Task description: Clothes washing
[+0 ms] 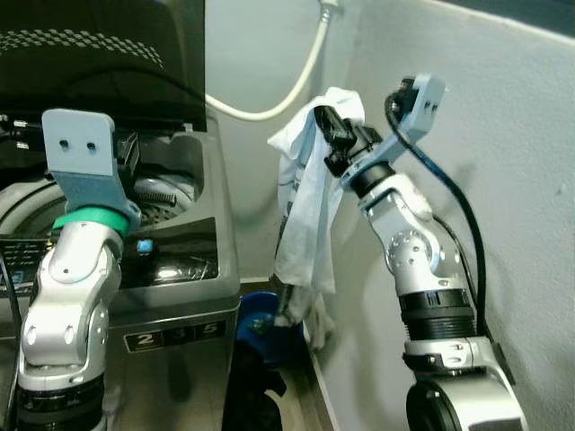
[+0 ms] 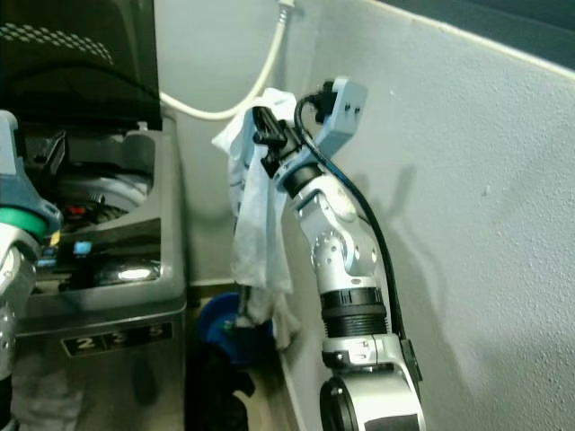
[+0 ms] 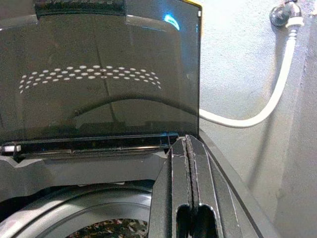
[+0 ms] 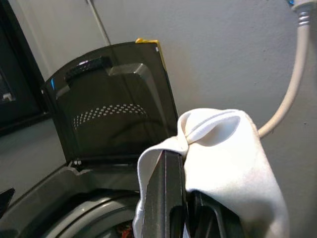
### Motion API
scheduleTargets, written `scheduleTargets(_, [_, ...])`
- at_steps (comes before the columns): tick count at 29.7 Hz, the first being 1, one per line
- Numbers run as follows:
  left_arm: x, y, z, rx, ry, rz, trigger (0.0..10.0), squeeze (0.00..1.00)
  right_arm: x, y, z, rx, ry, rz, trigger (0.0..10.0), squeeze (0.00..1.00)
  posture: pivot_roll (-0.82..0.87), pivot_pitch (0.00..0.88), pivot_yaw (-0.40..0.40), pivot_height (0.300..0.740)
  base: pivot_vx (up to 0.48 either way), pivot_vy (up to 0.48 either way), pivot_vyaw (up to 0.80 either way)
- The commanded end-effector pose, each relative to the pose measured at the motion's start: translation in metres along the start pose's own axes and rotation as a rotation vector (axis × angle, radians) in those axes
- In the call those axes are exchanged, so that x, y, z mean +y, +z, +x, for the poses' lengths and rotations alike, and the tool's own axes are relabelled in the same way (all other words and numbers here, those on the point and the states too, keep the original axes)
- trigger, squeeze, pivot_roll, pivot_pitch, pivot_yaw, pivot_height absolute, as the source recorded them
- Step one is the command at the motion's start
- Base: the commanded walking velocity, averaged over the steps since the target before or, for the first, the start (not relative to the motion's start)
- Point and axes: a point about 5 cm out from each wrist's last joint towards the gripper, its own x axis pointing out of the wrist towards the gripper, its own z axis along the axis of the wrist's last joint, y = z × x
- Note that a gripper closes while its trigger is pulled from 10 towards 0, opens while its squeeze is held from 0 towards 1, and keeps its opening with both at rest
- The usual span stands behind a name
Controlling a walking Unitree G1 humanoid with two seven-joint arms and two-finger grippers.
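- Right claw (image 1: pixel 331 135): clenched on white garment (image 1: pixel 305 215), raised at 3 o'clock of washing machine (image 1: pixel 180 269).
- Left claw (image 3: pixel 188 198): clenched, empty, over drum (image 3: pixel 74 213).

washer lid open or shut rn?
Open. The dark lid stands upright behind the drum opening, while the right gripper holds a white garment beside the washer.
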Motion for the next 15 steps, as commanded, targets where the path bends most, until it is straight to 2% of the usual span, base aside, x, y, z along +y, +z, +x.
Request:
scheduleTargets(1, [-0.0017, 0.0002, 0.003, 0.01, -0.026, 0.004, 10.0, 0.0, -0.0027, 0.0055, -0.0052, -0.045, -0.021, -0.003, 10.0, 0.0, 0.11, 0.0, 0.017, 0.74, 0.0, 0.0, 0.0])
scheduleTargets(5, [-0.0029, 0.0008, 0.0074, 0.016, -0.046, 0.005, 10.0, 0.0, -0.0048, 0.0043, -0.0112, -0.055, -0.041, 0.005, 10.0, 0.0, 0.1, 0.001, 0.025, 0.74, 0.0, 0.0, 0.0])
scheduleTargets(8, [-0.0077, 0.0016, 0.0093, 0.013, -0.059, -0.004, 10.0, 0.0, -0.0063, 0.0073, -0.0126, -0.063, -0.049, -0.001, 10.0, 0.0, 0.1, 0.003, 0.016, 0.74, 0.0, 0.363, 0.0])
scheduleTargets(15, [-0.0065, 0.0022, 0.0068, 0.007, -0.049, -0.006, 10.0, 0.0, -0.0046, 0.0102, -0.0081, -0.069, -0.036, -0.008, 10.0, 0.0, 0.1, 0.0, -0.008, 0.74, 0.0, 0.41, 0.0])
